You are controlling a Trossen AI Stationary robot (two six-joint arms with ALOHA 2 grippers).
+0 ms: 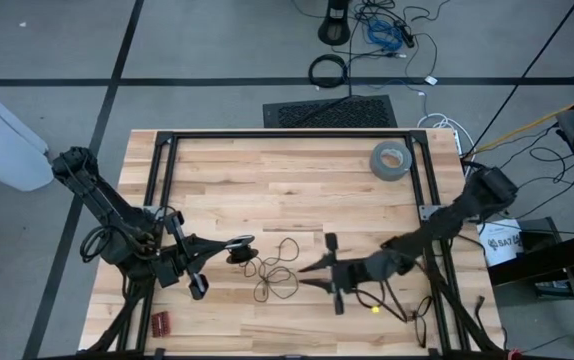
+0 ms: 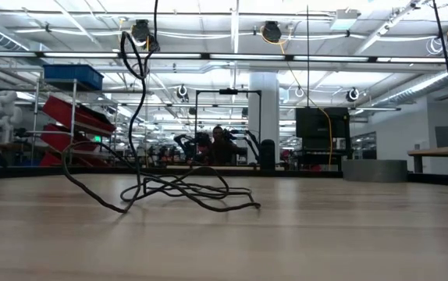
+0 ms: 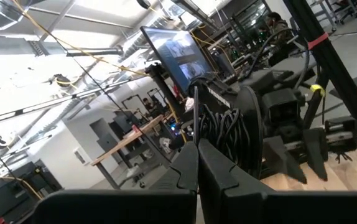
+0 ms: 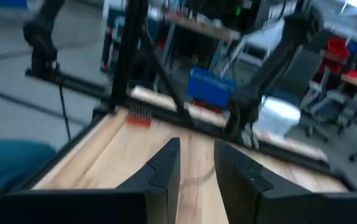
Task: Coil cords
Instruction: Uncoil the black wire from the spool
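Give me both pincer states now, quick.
Left pincer: closed on the rim of a spool of thin black cord, holding it up.
Right pincer: open, holding nothing, beside the cord.

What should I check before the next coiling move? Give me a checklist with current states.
1. Left gripper shut on the cord spool's rim: ok; a strand rises from the table in the low view.
2. Right gripper open, beside the tangle: ok.
3. Cord coiled: not ok, loose tangle on the table.
4. Cord's free end located: cannot tell.
5. Tape roll clear of the work: ok.
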